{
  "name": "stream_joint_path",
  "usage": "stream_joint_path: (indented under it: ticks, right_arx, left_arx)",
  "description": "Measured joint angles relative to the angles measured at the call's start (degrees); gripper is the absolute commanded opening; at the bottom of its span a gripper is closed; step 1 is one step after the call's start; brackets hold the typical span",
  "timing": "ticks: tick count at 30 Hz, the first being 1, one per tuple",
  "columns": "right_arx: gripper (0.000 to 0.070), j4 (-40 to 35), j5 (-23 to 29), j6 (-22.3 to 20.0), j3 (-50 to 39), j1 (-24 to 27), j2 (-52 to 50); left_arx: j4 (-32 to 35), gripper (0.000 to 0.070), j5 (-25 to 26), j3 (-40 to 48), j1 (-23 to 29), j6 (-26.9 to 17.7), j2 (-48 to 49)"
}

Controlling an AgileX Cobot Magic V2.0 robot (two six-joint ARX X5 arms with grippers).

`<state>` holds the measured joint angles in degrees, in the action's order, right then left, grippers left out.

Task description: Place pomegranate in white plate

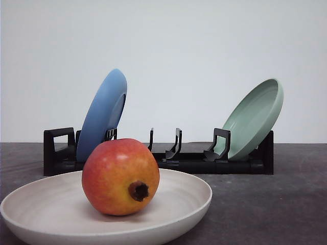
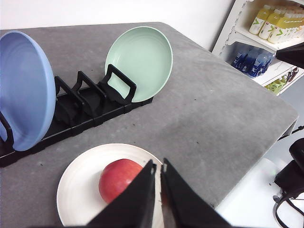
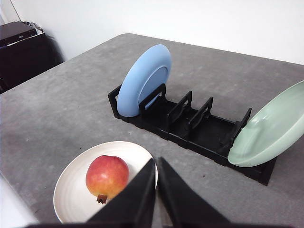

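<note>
On the near side of the table the pomegranate (image 1: 120, 176) is sitting inside the white plate (image 1: 30, 206), so the task is looking done, both the left gripper (image 2: 157, 172) and right gripper (image 3: 155, 166) hovering empty, fingers pinched nearly together.

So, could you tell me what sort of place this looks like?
Probably a lab mock-up of a shop or kitchen: a grey table, a black dish rack holding plates, and shelves of bottled drinks alongside.

Left gripper (image 2: 158, 172), right gripper (image 3: 156, 165): matte black, wedge-shaped fingers (image 2: 137, 194) tapering to points.
</note>
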<state>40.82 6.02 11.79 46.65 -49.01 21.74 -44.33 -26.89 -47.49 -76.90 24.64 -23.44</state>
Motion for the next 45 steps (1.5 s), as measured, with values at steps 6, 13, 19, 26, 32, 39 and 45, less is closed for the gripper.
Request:
stream_joint_path:
  ticks: [6,13,19,26,32,39,45]
  right_arx:
    - [0.0000,-0.33,0.01,0.00,0.00,0.00,0.00]
    - [0.0000,-0.36,0.01,0.00,0.00,0.00,0.00]
    - [0.0000,-0.36,0.00,0.00,0.00,0.00,0.00]
    - [0.0000,-0.37,0.00,-0.01,0.00,0.00,0.00]
    - [0.0000,-0.37,0.00,0.00,0.00,0.00,0.00]
    - [0.0000,-0.37,0.00,-0.01,0.00,0.00,0.00]
    - [0.0000,-0.43,0.00,-0.01,0.00,0.00,0.00]
  left_arx:
    - [2.81,0.0000,0.05,2.60,0.69,0.00,2.83]
    - [3.92,0.0000,1.45,9.08,17.20,-0.07,6.06]
    - [9.38,0.0000,4.26,19.75,38.05,-6.11,12.50]
    - [23.11,0.0000,18.63,36.35,61.39,-20.96,19.12]
    - [32.37,0.0000,19.18,42.75,71.17,-24.71,22.62]
    - [37.10,0.0000,19.46,46.28,72.28,-25.96,23.15]
    - [37.04,0.0000,19.60,46.28,72.30,-27.45,23.17]
